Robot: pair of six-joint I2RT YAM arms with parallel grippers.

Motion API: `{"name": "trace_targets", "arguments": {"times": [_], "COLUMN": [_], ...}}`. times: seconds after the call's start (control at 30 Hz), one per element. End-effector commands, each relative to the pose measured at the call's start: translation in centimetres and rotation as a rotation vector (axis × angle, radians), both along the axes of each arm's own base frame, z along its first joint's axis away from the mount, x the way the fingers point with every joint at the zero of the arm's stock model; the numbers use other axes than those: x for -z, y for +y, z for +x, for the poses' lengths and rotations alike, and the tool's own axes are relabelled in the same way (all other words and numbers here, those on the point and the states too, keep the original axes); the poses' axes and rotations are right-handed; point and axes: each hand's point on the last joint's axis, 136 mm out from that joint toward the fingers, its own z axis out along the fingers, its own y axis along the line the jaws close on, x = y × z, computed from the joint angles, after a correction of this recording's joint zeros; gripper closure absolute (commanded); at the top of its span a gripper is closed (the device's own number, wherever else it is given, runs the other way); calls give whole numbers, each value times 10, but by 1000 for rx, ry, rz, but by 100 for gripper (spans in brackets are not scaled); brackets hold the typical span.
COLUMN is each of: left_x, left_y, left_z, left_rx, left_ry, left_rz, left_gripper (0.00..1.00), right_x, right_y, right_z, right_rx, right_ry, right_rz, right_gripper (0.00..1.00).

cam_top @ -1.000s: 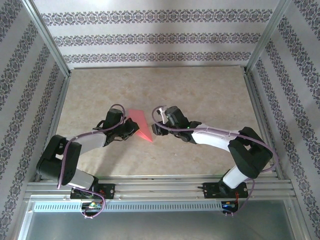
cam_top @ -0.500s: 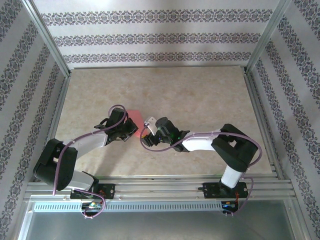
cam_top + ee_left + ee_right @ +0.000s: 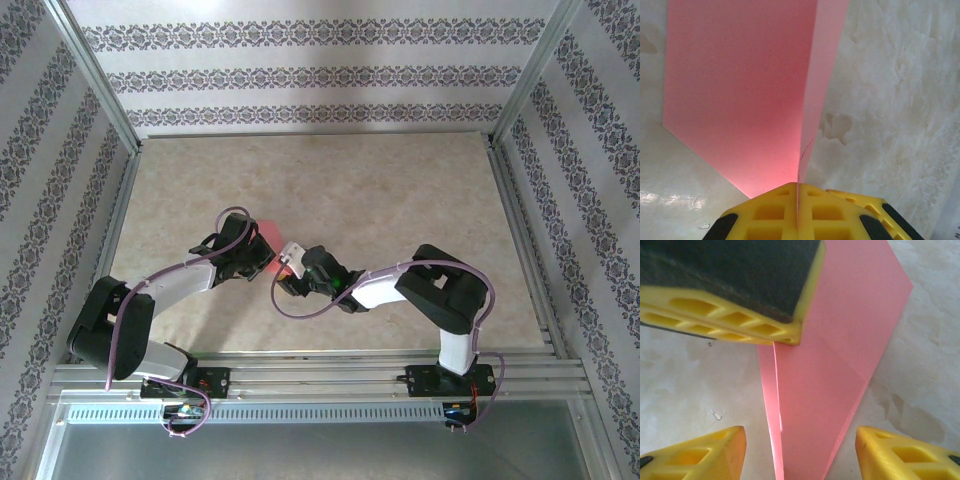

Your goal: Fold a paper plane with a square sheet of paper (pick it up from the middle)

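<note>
Left fingers [image 3: 765, 215]: yellow and squeezed tight together on a thin edge of the paper plane [image 3: 735, 85].
Right fingers [image 3: 700, 452]: yellow and wide apart, one on each side of the plane's pointed end. They are not touching it.
Plane: pink-red and folded. One wide flap spreads out ahead of the left fingers and to their left. A second flap stands up on its edge, straight out from their tips.
Pointed end: sits in the gap between the right fingers, near their tips, with a crease running up the middle.
Above the right fingers: one of the left fingers, with a black pad, has its corner on the plane.
Table [image 3: 890, 100]: pale and blotchy, under the paper and beside both pairs of fingers.
From above: the left gripper [image 3: 262, 258] is just beside the right gripper [image 3: 287, 272]. A small pink corner pokes out just past them.
</note>
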Motion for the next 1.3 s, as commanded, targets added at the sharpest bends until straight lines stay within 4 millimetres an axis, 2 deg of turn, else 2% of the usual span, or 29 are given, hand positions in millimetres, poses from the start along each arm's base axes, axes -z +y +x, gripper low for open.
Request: {"name": "trace_targets", "arguments": {"times": [0.0,0.33,0.43,0.53,0.7,0.83,0.97,1.13,1.27], "left_x": [3,3,-1,-4,-8,-17,-31,-44,-52], "left_y": [-1,-2,-2,-2,2,12,30,53,58], "left_z": [-3,-4,-3,-2,0,2,4,-2,-8], "left_rx": [-22,-19,-17,-8,-1,6,-4,-21,-1], "left_ry": [32,36,29,23,16,0,-31,-71,-116], "left_rz": [10,2,1,8,3,10,14,27,27], "left_gripper": [99,96,93,91,80,68,58,52,49], "right_x": [-9,-6,-3,-1,4,7,12,14,16], "right_y": [11,14,14,15,14,13,9,8,9], "right_z": [8,16,15,10,4,1,1,0,-3], "right_rx": [9,16,0,-32,-61,-68,-55,-48,-46], "right_ry": [-76,-132,-138,-142,-125,-86,-27,52,130], "right_rz": [15,-21,-31,-37,-35,-15,17,68,115], "right_gripper": [44,59,69,72,74,76,78,78,78]}}
